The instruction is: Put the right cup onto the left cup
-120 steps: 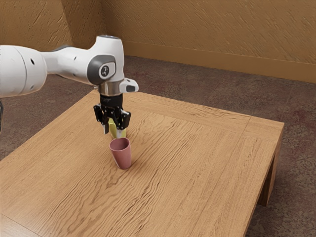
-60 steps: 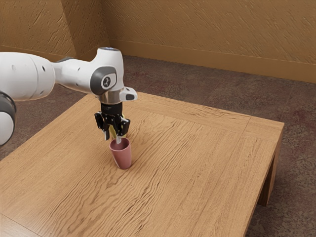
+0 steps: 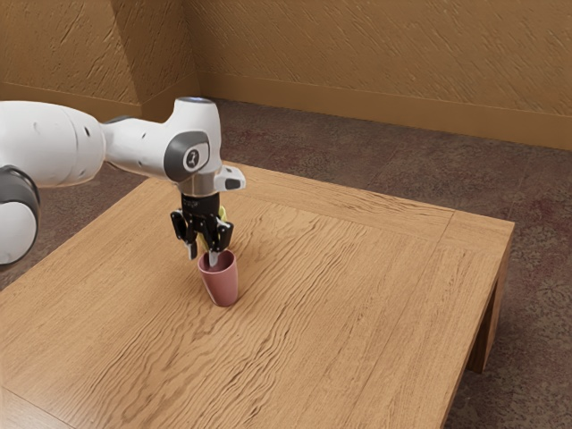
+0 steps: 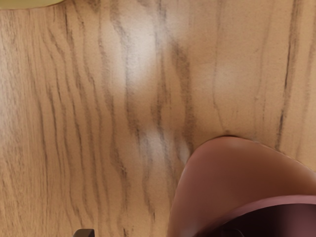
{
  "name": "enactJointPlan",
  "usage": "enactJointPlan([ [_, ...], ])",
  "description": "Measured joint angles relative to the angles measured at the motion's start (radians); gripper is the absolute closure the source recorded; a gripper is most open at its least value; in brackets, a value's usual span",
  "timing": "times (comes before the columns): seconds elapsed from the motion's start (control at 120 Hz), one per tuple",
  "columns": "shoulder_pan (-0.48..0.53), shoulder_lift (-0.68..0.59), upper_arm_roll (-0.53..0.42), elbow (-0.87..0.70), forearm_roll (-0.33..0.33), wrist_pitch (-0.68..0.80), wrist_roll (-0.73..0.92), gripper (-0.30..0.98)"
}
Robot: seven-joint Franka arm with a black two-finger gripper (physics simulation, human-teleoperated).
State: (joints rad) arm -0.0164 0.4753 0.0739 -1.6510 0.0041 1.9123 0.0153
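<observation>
"Start with the exterior view. What's the hand doing?"

"The black two-finger gripper [image 3: 203, 256] points down at the end of the white and grey arm [image 3: 138, 143]. Its fingers stand apart, so it's open. One fingertip overlaps the mouth of the pink, tapered cup [image 3: 222, 284]; the other is outside the rim, toward the exterior view's left."

"Is that first fingertip inside the cup?"

"I can't tell from here. Nor can I call it a grip: I don't see both fingers pressing on the cup."

"And how does the pink cup sit?"

"Upright, mouth up, on the light wooden table [image 3: 357, 313]. The yellow-green cup [image 3: 222, 214] is behind the gripper, mostly hidden by it. The two aren't stacked."

"What's around them?"

"A dark, mottled floor [image 3: 340, 134] beyond the table, then a brown, rough-textured wall [image 3: 375, 49]."

"Now the wrist view?"

"The pink cup is close under the hand, with part of its outer side and its dark mouth visible. There's a faint outline in that mouth, too dim to name. A bit of the yellow-green cup's edge shows too, with bare wood grain between it and the pink one."

"So they're apart?"

"Yes, clearly apart, and the pink cup isn't on the yellow-green one."
</observation>
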Motion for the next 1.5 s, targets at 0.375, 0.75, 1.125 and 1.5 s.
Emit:
enactJointPlan([
  [0.375,0.003,0.007,0.000,0.000,-0.006,0.011,0.011,0.56],
  [0.75,-0.001,0.002,-0.001,0.000,-0.006,0.022,0.016,0.75],
  [1.125,-0.020,-0.104,-0.016,0.000,0.000,-0.019,0.016,0.78],
  [1.5,-0.003,-0.035,-0.016,0.290,0.002,-0.193,0.051,0.79],
])
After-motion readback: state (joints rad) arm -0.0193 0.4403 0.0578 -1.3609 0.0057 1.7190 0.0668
